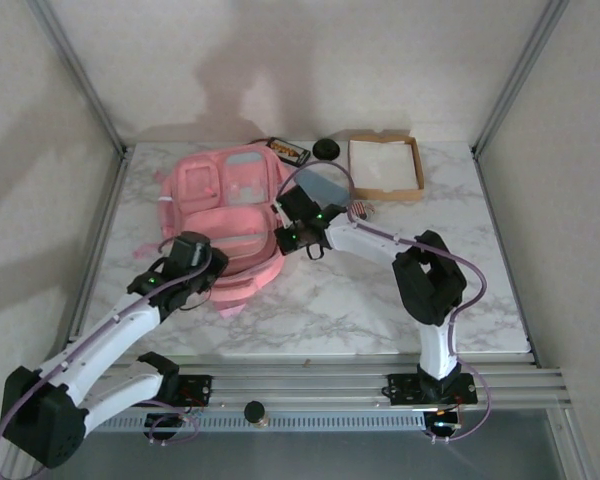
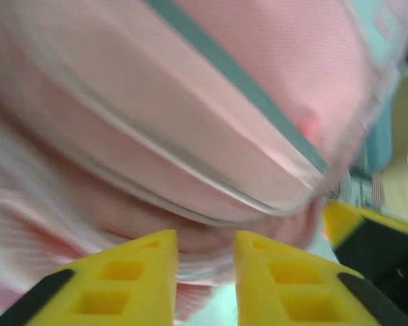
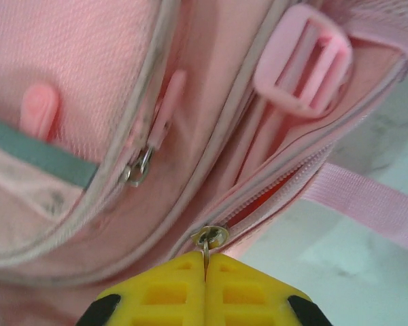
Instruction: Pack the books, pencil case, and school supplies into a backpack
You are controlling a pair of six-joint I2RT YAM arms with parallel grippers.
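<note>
Pinching a metal zip pull (image 3: 209,239) on the backpack (image 3: 88,81), the right gripper (image 3: 205,272) has its yellow fingers clenched flat together, the ring caught at their tips. From the pull the zip runs up toward 2 o'clock; a short stretch looks parted with orange-red inside, contents cannot be told. A second zip pull (image 3: 137,170) hangs at 10 o'clock of the held one, a pink buckle (image 3: 302,58) at 1 o'clock and a pink strap (image 3: 367,200) at 3 o'clock, lying on the marble table (image 3: 367,285).

Left gripper (image 2: 204,272): fingers parted with a clear gap, released, nothing between them; pink backpack fabric (image 2: 190,102) bulges just beyond the tips, contact cannot be told, view blurred.

Top view: backpack (image 1: 225,215) lies flat left of table centre, left gripper (image 1: 212,268) at its 7 o'clock edge, right gripper (image 1: 298,235) at its 3 o'clock edge. Dark brown book (image 1: 288,151) lies on the table at the backpack's 1 o'clock corner. Cardboard tray (image 1: 418,165) sits at 1 o'clock of the table, with white lining inside.
</note>
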